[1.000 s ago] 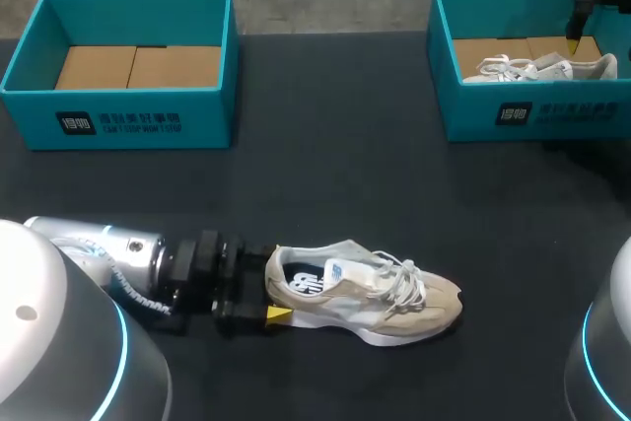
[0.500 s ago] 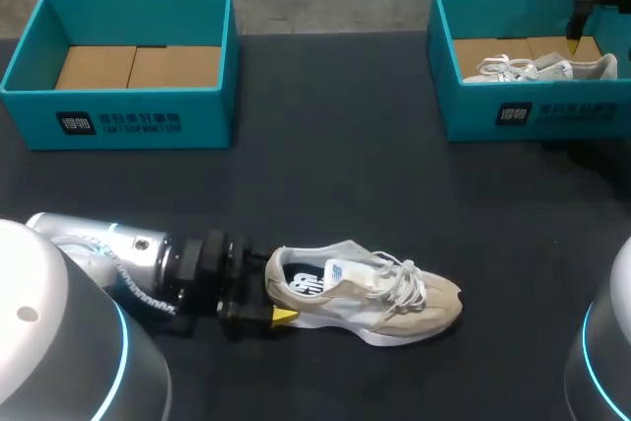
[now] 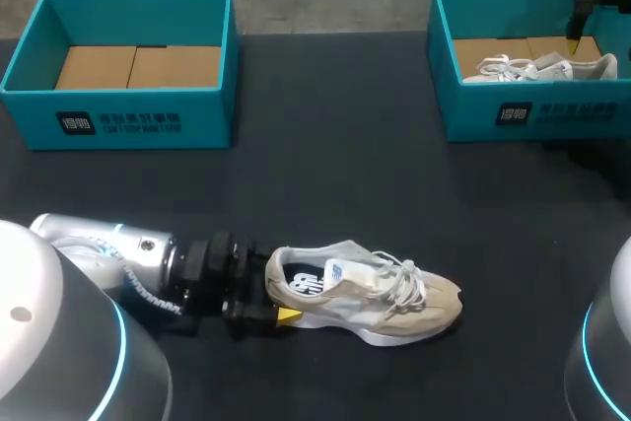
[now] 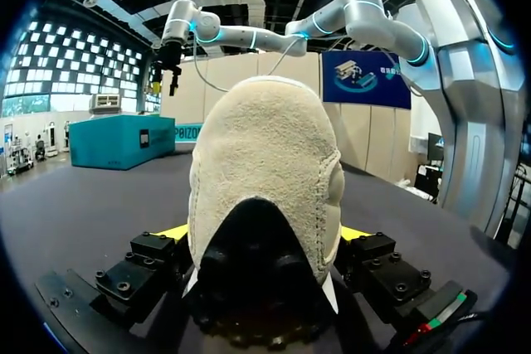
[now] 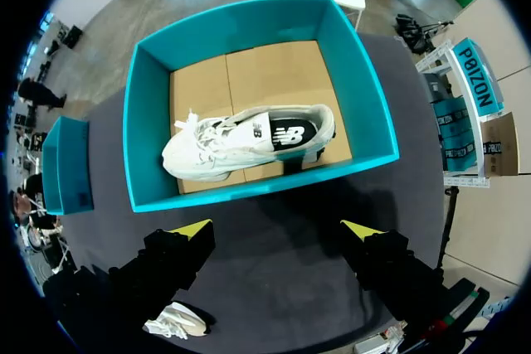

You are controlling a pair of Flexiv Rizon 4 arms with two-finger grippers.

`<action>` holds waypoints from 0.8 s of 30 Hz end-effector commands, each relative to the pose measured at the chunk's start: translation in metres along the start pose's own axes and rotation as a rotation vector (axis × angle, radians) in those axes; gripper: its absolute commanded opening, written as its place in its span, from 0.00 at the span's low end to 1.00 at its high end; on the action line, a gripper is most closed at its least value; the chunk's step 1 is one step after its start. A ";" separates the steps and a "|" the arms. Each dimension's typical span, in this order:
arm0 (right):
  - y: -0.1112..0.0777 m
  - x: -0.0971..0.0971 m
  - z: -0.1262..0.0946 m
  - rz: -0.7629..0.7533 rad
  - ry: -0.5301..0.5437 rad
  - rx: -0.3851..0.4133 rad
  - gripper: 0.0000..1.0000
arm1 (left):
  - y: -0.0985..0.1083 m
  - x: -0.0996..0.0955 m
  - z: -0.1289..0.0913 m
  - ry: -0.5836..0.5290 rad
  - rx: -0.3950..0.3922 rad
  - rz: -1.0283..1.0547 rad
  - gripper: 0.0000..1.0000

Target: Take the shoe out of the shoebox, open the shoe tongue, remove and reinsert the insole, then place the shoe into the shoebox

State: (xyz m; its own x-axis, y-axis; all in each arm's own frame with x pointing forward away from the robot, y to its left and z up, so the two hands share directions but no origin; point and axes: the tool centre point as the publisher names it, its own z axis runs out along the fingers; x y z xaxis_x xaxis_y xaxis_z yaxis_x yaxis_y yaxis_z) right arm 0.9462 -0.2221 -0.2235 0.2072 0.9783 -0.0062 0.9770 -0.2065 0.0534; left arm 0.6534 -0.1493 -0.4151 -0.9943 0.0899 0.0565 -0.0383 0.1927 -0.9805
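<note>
Print: each teal box has a dark label panel with white characters on its front wall, left box label (image 3: 118,123) and right box label (image 3: 562,110); the text is not transcribed. The beige shoe (image 3: 365,298) has a logo on its tongue and a blue-and-white printed mark on the insole at the heel opening. The white shoe (image 5: 249,143) has a dark logo on its tongue and print on its dark insole. The beige shoe lies on its sole on the black table (image 3: 335,175), near the front edge, toe to the right, heel to the left, laces loose, outside both boxes. The left box (image 3: 30,66) holds only brown cardboard. The right box (image 3: 444,56) holds the white shoe on its sole. The left arm (image 3: 108,253) comes in low from the lower left, almost level with the table, wrist aimed along the shoe. The left gripper (image 3: 276,295) is at the heel, fingers spread wide with the heel between them and yellow tips just beside its two sides; contact cannot be told, so not a pinch. The right arm arches high. The right gripper (image 5: 274,234) hangs above the right box pointing down, fingers spread wide, holding nothing, well apart from the white shoe.
</note>
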 end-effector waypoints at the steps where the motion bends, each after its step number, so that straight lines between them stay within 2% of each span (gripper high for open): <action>1: 0.000 0.000 0.000 0.001 -0.002 0.000 1.00 | 0.000 0.001 0.001 0.004 -0.005 -0.003 1.00; 8: 0.000 0.000 0.000 0.001 -0.002 0.000 1.00 | 0.003 0.002 0.003 0.010 -0.008 -0.006 1.00; 9: 0.000 0.000 0.000 0.001 -0.002 0.000 1.00 | 0.003 0.003 0.003 0.010 -0.008 -0.006 0.85; 10: 0.000 0.000 0.000 0.001 -0.002 0.000 1.00 | 0.004 0.003 0.003 0.010 -0.009 -0.006 0.62; 11: 0.000 0.000 0.000 0.001 -0.002 0.000 1.00 | 0.004 0.003 0.003 0.009 -0.008 -0.006 0.46; 15: 0.000 0.000 0.000 0.001 -0.002 0.000 1.00 | 0.006 0.003 0.002 0.008 -0.006 -0.009 0.07; 16: 0.000 0.000 0.000 0.001 -0.002 0.000 1.00 | 0.006 0.003 0.002 0.008 -0.006 -0.009 0.00; 24: 0.000 0.000 0.000 0.001 -0.002 0.000 1.00 | 0.007 0.002 -0.005 0.008 0.014 -0.024 0.00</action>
State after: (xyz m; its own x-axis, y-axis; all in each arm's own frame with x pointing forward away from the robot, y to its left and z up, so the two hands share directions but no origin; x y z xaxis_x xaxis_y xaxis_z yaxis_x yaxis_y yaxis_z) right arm 0.9462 -0.2221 -0.2235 0.2072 0.9783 -0.0062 0.9770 -0.2066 0.0534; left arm 0.6511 -0.1473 -0.4185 -0.9928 0.0893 0.0804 -0.0629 0.1837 -0.9810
